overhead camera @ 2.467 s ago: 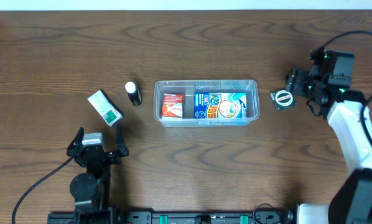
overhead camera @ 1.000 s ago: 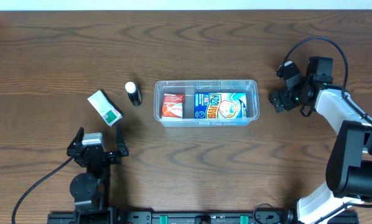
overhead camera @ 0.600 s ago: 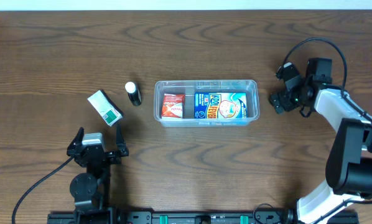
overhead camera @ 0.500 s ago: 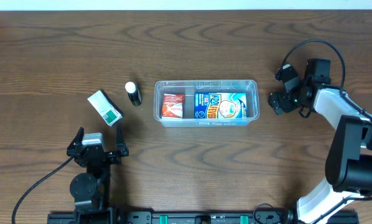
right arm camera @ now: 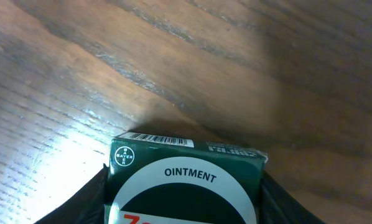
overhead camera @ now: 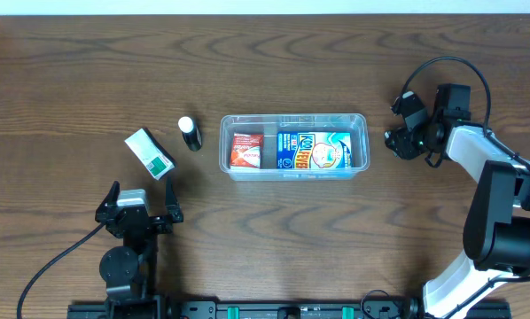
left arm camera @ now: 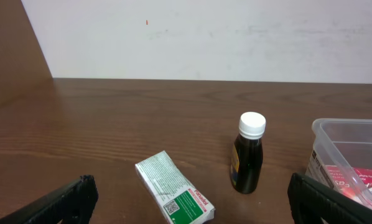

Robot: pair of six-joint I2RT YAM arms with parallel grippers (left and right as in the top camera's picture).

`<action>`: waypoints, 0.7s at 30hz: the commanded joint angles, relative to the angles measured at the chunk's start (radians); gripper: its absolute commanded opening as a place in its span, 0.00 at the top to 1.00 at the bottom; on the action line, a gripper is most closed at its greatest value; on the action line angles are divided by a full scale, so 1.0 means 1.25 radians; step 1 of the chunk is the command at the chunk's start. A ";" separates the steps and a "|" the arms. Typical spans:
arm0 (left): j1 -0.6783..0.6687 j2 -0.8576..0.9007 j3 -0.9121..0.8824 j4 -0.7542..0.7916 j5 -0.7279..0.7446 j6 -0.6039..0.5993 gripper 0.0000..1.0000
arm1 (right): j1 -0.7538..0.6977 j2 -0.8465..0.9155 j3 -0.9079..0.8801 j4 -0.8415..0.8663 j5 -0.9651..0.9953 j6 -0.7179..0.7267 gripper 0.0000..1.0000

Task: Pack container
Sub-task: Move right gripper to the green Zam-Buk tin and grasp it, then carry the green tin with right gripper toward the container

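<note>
Container [overhead camera: 293,117] sits in the middle of our table [overhead camera: 265,230]. Just off its right end, the right gripper [overhead camera: 394,142] has its fingers pressed on both sides of a green ointment box [right arm camera: 185,168]. Inside the tub we see a carton [overhead camera: 314,151] and a red packet [overhead camera: 245,149]. Further left are a small bottle [overhead camera: 190,133] and a green-white box [overhead camera: 150,152], and our left gripper [overhead camera: 142,189] is gaping wide.

Tally recorded: one tub [overhead camera: 293,118], one bottle [overhead camera: 190,134], and four packets in all: red box [overhead camera: 245,150], blue carton [overhead camera: 314,151], green box [overhead camera: 150,152], ointment box [right arm camera: 186,177].
</note>
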 commanded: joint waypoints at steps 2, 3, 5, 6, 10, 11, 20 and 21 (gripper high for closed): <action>0.004 -0.004 -0.013 -0.027 0.009 -0.007 0.02 | -0.008 0.011 -0.001 0.012 0.027 0.045 0.53; 0.004 -0.004 -0.013 -0.027 0.009 -0.007 0.02 | -0.008 0.009 0.000 0.017 0.027 0.066 0.52; 0.004 -0.004 -0.013 -0.027 0.009 -0.007 0.02 | -0.008 0.005 0.005 0.025 0.027 0.110 0.53; 0.004 -0.004 -0.013 -0.027 0.009 -0.007 0.02 | -0.008 0.001 0.011 0.027 0.027 0.136 0.53; 0.004 -0.004 -0.013 -0.027 0.009 -0.007 0.02 | -0.008 -0.023 0.043 0.026 0.027 0.264 0.54; 0.004 -0.004 -0.013 -0.027 0.009 -0.007 0.02 | -0.008 -0.032 0.051 0.026 0.027 0.300 0.54; 0.004 -0.004 -0.013 -0.027 0.009 -0.007 0.02 | -0.007 -0.197 0.091 0.003 -0.155 0.571 0.53; 0.004 -0.004 -0.013 -0.027 0.009 -0.007 0.02 | -0.007 -0.216 0.091 0.006 -0.193 0.589 0.53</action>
